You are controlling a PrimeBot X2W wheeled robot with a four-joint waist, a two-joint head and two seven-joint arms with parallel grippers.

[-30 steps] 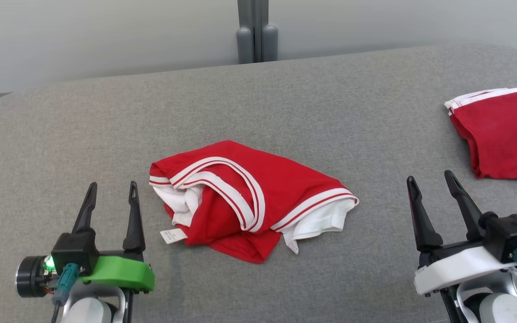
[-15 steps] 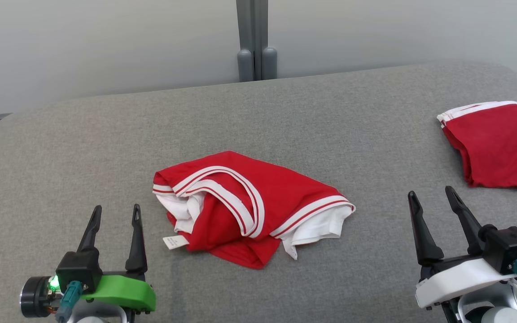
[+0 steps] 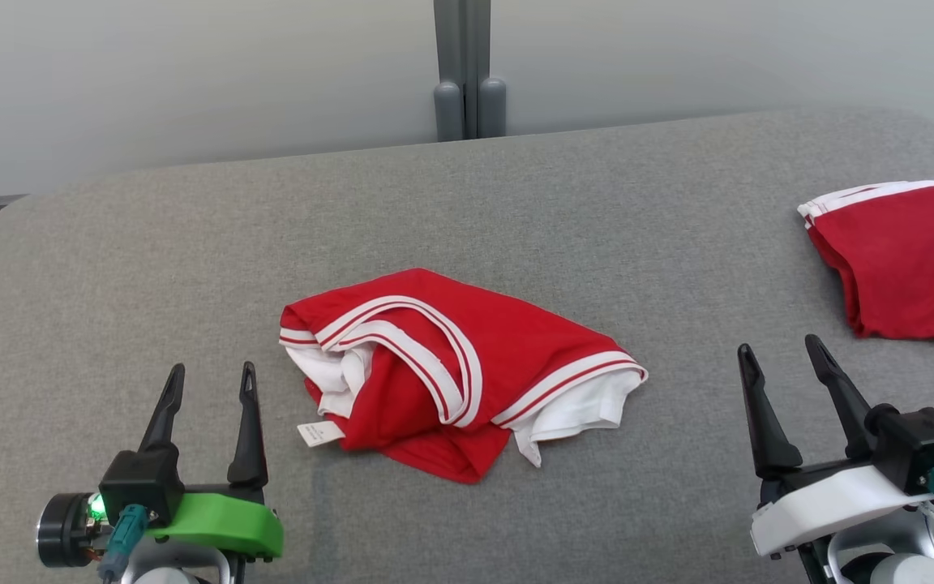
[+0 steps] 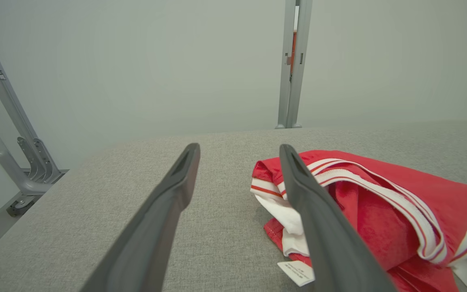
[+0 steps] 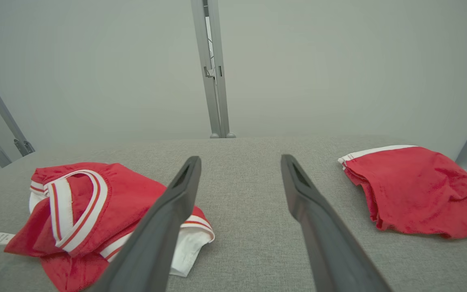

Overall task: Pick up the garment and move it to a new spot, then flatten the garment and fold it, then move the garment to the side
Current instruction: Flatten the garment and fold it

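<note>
A crumpled red garment (image 3: 467, 365) with white-and-red striped trim and a white lining lies in the middle of the grey padded surface (image 3: 516, 203); a small white label sticks out at its near left. My left gripper (image 3: 212, 369) stands open, near and to the left of it, touching nothing. In the left wrist view the garment (image 4: 379, 211) lies just right of the open left gripper (image 4: 238, 147). My right gripper (image 3: 779, 345) is open too, off to the garment's right, with bare surface between. The right wrist view has the garment (image 5: 108, 202) left of the right gripper (image 5: 240, 158).
A second red garment (image 3: 905, 268) with white trim lies folded at the far right edge of the surface, also seen as a red folded garment (image 5: 412, 186) in the right wrist view. A grey metal post (image 3: 467, 73) rises behind the surface against a pale wall.
The head camera has tilted, so the whole picture sits lower than a second ago. The left gripper sits slightly lower in view. The garment lies as before and both grippers stay open.
</note>
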